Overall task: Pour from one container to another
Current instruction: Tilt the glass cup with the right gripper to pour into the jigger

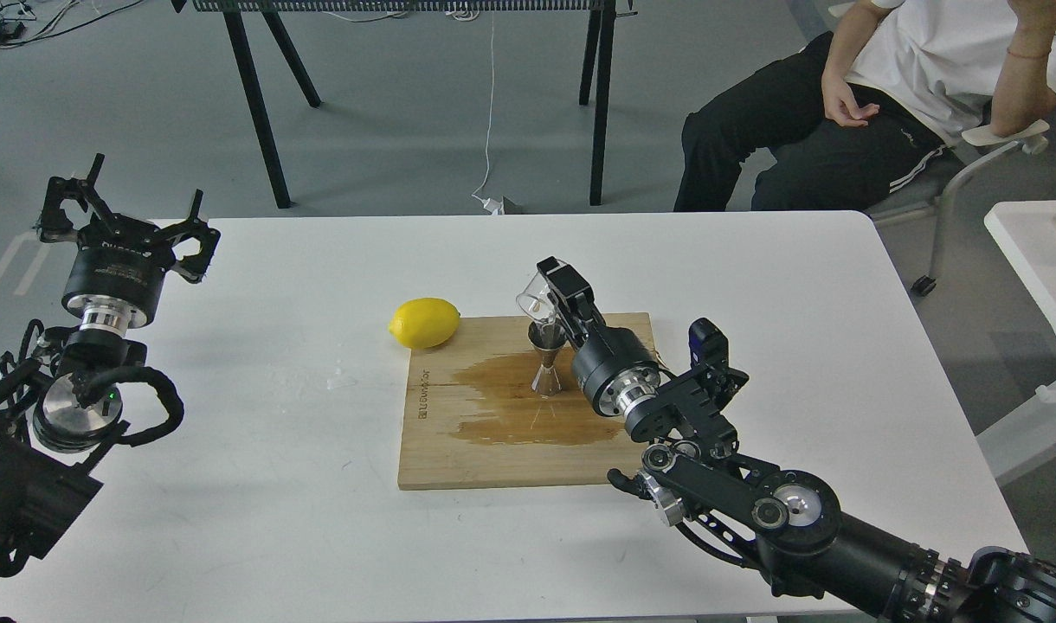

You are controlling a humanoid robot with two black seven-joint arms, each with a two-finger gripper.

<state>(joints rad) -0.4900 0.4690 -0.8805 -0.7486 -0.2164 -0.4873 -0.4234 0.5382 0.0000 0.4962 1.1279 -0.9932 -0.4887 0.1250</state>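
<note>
glass cup (535, 298) tilted over jigger (545, 359) | right tool (552, 290) grasping it | left tool (125, 212) raised, released

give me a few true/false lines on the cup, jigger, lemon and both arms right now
1. The right gripper holds the clear glass cup tilted over the steel jigger. True.
2. The jigger lies on its side. False: it stands upright on the wooden board.
3. The lemon sits at the board's far left corner. True.
4. The left gripper grips the lemon. False: its jaws are open and empty, raised at the table's left edge.
5. The board is dry. False: a dark wet patch spreads around the jigger's base.
</note>
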